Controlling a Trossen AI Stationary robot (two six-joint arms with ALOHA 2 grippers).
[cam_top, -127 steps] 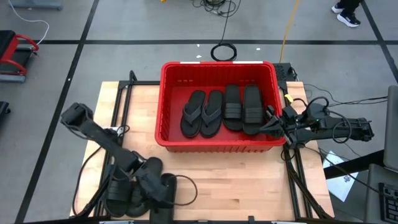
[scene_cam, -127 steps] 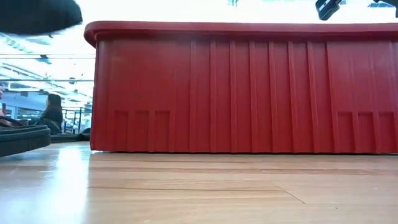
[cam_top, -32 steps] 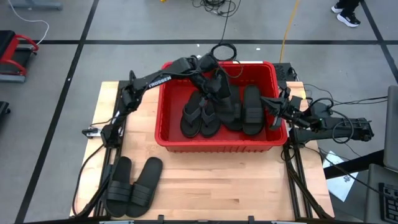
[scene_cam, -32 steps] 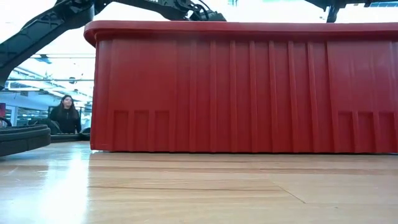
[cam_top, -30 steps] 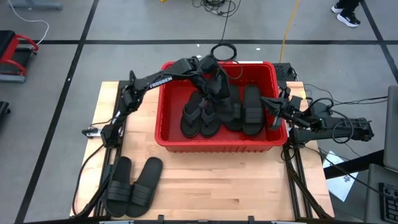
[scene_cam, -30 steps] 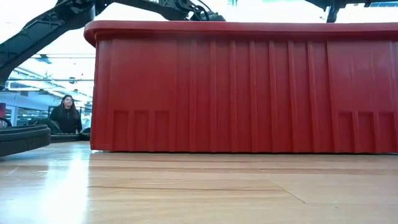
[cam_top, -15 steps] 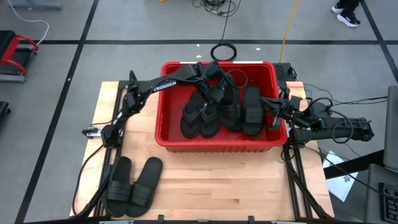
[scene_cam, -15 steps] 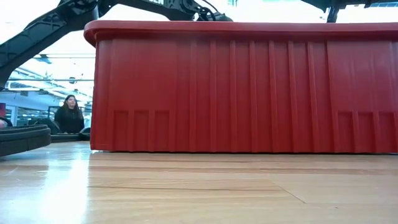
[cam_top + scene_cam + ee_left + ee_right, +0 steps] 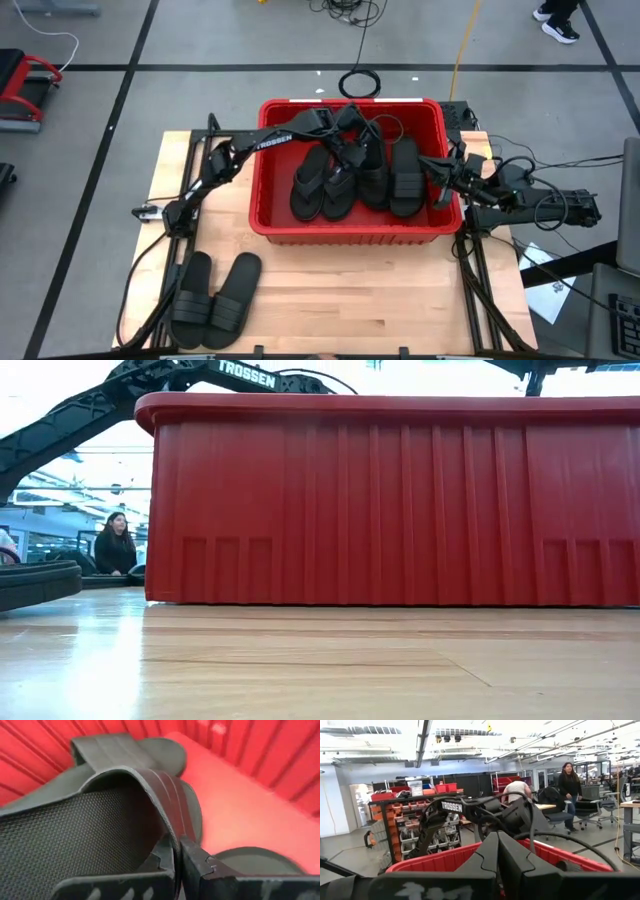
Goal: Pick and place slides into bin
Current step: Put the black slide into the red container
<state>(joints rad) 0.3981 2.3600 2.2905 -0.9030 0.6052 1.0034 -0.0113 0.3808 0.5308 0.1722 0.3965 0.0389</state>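
**Left pincer lowering a slide into the bin; two slides left on the table**

High view. The bin (image 9: 352,232) sits at table centre, toward 12 o'clock. The left arm reaches over its 9 o'clock rim, with the left pincer (image 9: 347,150) over the middle of the bin. It holds a slide (image 9: 352,140) whose long axis runs roughly 12 to 6, in line with the ones already lying inside: a thong pair (image 9: 324,185) and two strapped slides (image 9: 392,175). The held slide hangs above the seam between those two groups. The right pincer (image 9: 437,178) waits at the bin's 3 o'clock rim. Two slides (image 9: 215,297) lie side by side at the table's 7 o'clock corner, well apart from the bin and on the left arm's side, so I judge that arm the nearer for them.

Low view. The bin's wall (image 9: 400,500) and parts of both arms above the rim show; a slide's edge (image 9: 35,582) lies at far left on the table.

Left wrist view. The left pincer (image 9: 178,854) is clenched on the ribbed strap (image 9: 155,790) of the slide, footbed toward the camera, red floor beyond.

Right wrist view. The right pincer (image 9: 497,851) has its fingers pressed together on nothing, facing across the bin rim (image 9: 445,859). People stand in the room beyond.

Release looks due next: the gap below is narrow, so the slide may land overlapping a neighbour.
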